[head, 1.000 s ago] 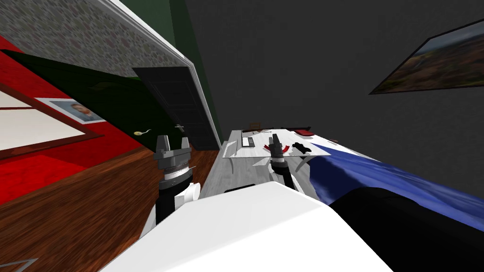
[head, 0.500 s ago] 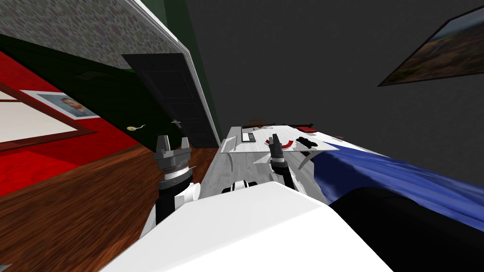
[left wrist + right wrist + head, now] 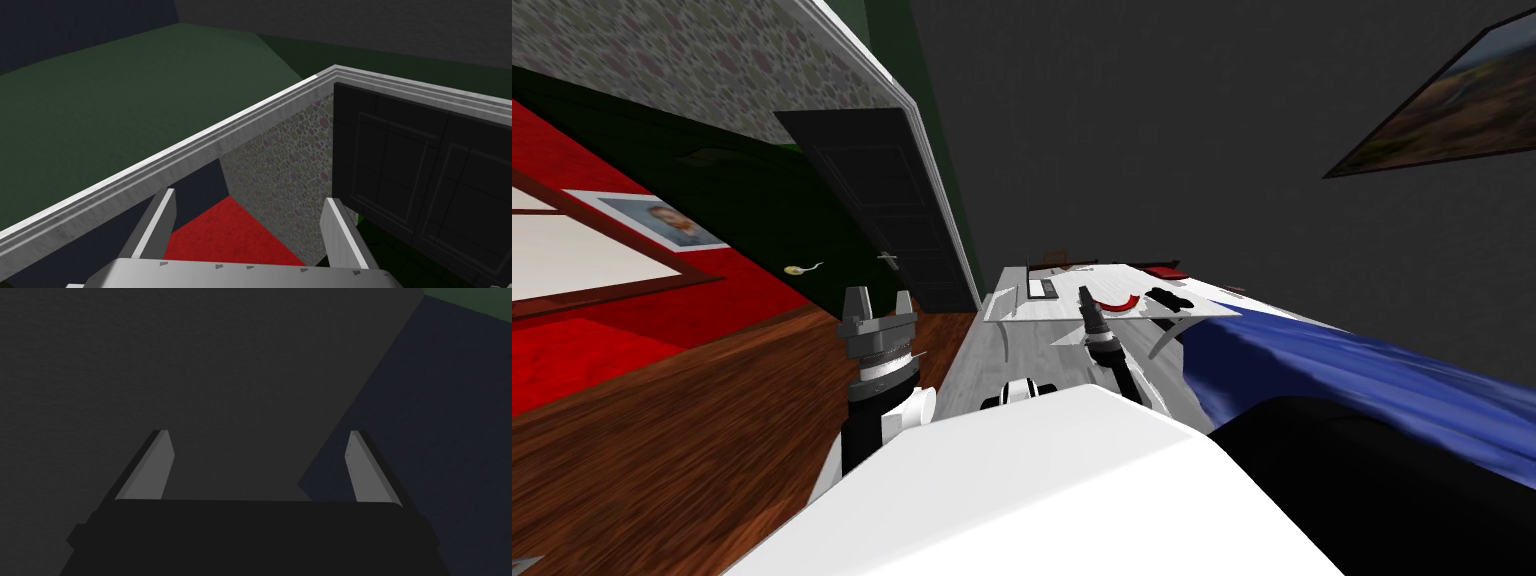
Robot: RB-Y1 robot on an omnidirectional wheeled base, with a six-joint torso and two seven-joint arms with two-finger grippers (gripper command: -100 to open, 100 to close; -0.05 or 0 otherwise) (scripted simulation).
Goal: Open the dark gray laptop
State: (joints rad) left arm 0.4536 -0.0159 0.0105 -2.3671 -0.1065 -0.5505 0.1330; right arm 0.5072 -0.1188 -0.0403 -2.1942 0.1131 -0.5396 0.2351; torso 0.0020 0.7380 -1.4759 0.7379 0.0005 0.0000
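Note:
On the white desk (image 3: 1032, 350) ahead of me lie several small items. A flat dark and light slab (image 3: 1039, 289) near the desk's far left may be the laptop; I cannot tell whether its lid is up. My right gripper (image 3: 1084, 296) hovers over the middle of the desk, short of the slab and a little to its right. Its fingers stand open with nothing between them (image 3: 260, 438) and point at a dark grey wall. My left gripper (image 3: 876, 300) is raised over the wooden floor left of the desk, open and empty (image 3: 248, 196).
A red curved thing (image 3: 1118, 302) lies near the middle of the desk's front part, a black thing (image 3: 1167, 298) to its right and a red flat thing (image 3: 1167, 271) on the desk's far right. A blue bedcover (image 3: 1312, 360) borders the desk on the right. A dark door (image 3: 882, 200) stands beyond the wooden floor (image 3: 712, 420).
The whole head view has shifted, so I have moved a little nearer to the desk. My right gripper has tipped slightly to the left over it. The left arm holds its pose.

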